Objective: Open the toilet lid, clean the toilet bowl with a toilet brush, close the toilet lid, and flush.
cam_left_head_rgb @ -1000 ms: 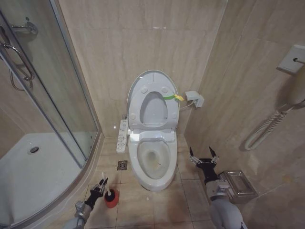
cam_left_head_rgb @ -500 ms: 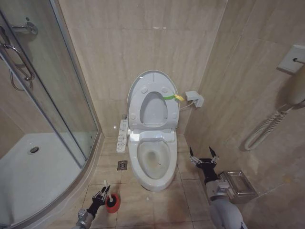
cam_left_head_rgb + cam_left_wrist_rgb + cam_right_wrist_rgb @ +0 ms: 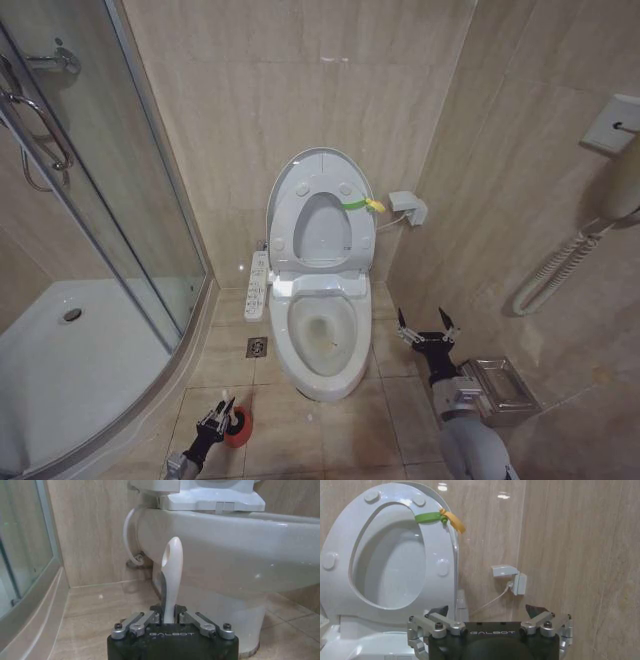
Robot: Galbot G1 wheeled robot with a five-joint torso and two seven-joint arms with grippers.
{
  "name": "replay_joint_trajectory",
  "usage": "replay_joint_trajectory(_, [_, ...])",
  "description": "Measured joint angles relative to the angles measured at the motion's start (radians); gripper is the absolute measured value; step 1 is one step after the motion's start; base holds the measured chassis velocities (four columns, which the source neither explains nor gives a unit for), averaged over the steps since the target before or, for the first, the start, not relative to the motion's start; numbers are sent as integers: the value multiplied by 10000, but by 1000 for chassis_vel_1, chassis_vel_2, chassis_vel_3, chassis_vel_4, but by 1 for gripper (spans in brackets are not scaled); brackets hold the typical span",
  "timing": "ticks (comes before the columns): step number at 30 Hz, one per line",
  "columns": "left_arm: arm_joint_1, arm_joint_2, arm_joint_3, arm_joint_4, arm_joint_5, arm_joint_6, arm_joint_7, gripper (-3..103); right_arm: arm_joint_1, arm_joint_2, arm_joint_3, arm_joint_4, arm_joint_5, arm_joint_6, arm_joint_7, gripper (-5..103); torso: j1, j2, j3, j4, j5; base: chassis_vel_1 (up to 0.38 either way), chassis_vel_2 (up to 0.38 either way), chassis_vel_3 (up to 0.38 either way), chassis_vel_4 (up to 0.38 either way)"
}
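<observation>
Low down, left pincer (image 3: 169, 619) clamps toilet brush (image 3: 171, 577); right pincer (image 3: 427, 330) gapes

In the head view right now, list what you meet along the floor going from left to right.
Shower tray → left gripper on the toilet brush → toilet bowl → right gripper → metal box.

Beige glossy tile walls (image 3: 300, 80) close around me, matching floor tiles (image 3: 300, 430) below. A glass shower enclosure (image 3: 90, 200) stands off my left hand (image 3: 213, 424); a floor drain (image 3: 257, 347) lies just ahead of it.
</observation>
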Motion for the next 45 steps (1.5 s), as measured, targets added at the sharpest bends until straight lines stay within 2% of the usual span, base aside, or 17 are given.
replay_joint_trajectory(15, [405,-33,68,-570,-256,9,-631,16,0,0,0,0,0,0,0,100,2,-4,3,0,-8,0,0,0,0])
replay_joint_trajectory(16, [436,-28,103,-548,-253,98,-638,23,0,0,0,0,0,0,0,100,3,-6,4,-6,-12,0,0,0,0])
replay_joint_trajectory(17, [436,-28,103,-548,-253,98,-638,23,0,0,0,0,0,0,0,100,3,-6,4,-6,-12,0,0,0,0])
replay_joint_trajectory(18, [458,-41,108,-547,-258,96,-631,23,-4,0,0,-1,1,-2,0,100,6,-8,10,12,-30,0,0,0,0])
replay_joint_trajectory(19, [458,-46,114,-560,-264,107,-631,23,13,0,0,2,0,3,2,100,7,-8,9,1,-25,0,0,0,0])
replay_joint_trajectory(21, [468,-49,108,-615,-286,99,-633,23,0,0,0,1,0,1,2,100,4,-7,5,-3,0,0,0,0,0])
replay_joint_trajectory(23, [478,-60,113,-614,-287,99,-632,23,0,0,-1,1,0,1,0,100,5,-8,6,1,-4,0,0,0,0])
replay_joint_trajectory(24, [486,-66,116,-619,-284,98,-628,49,0,0,0,1,0,1,1,100,5,-7,5,-2,-16,0,0,0,0])
replay_joint_trajectory(26, [501,-62,110,-661,-280,89,-628,49,0,1,0,2,0,1,0,100,4,-6,4,-1,-2,0,0,0,0])
replay_joint_trajectory(30, [584,-47,110,-819,-278,83,-626,49,0,0,-1,1,0,1,0,100,4,-6,3,-2,-8,0,0,0,0])
replay_joint_trajectory(31, [611,-37,104,-862,-279,81,-626,77,0,0,0,1,0,1,1,100,4,-6,4,-1,-5,0,0,0,0])
replay_joint_trajectory(38, [1057,4,80,-1667,-569,184,-674,77,0,0,0,1,0,1,0,100,2,-4,2,-1,-5,0,0,0,0])
replay_joint_trajectory(39, [1136,5,76,-1809,-631,228,-676,99,0,0,0,1,0,1,0,100,2,-4,2,0,-6,0,0,0,0])
replay_joint_trajectory(45, [1692,44,44,-2936,-748,589,-793,99,0,0,-1,1,0,1,0,100,2,-3,2,1,-6,0,0,0,0])
